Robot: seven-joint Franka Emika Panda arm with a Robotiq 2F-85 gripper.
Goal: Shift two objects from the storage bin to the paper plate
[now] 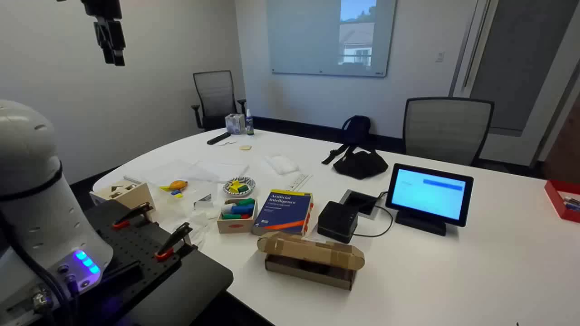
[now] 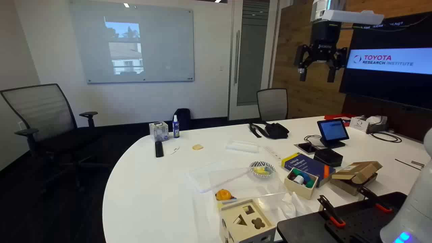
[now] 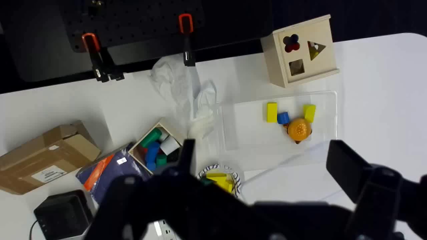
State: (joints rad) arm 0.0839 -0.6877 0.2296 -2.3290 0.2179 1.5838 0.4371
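Exterior view lettering reads TOYOTA RESEARCH INSTITUTE on a wall screen (image 2: 381,62) and Artificial Intelligence on a thick blue book (image 1: 282,210), whose finer print is too small to make out. One brown cardboard box (image 3: 36,151) bears a white label, illegible. Clear plastic and shallow, the storage bin (image 3: 247,125) holds four pieces: two yellow blocks (image 3: 272,112), one blue block (image 3: 283,118) and one rounded orange toy (image 3: 299,129). Just beside it sits the paper plate (image 3: 237,182), round, zigzag-patterned at the rim, bearing yellow and green blocks (image 3: 220,180); their number is unclear. A plywood-like shape sorter (image 3: 317,65) shows three cut-outs on top: clover, triangle, square. High up, the black gripper (image 2: 317,76) has its two fingers spread wide, nothing between them.
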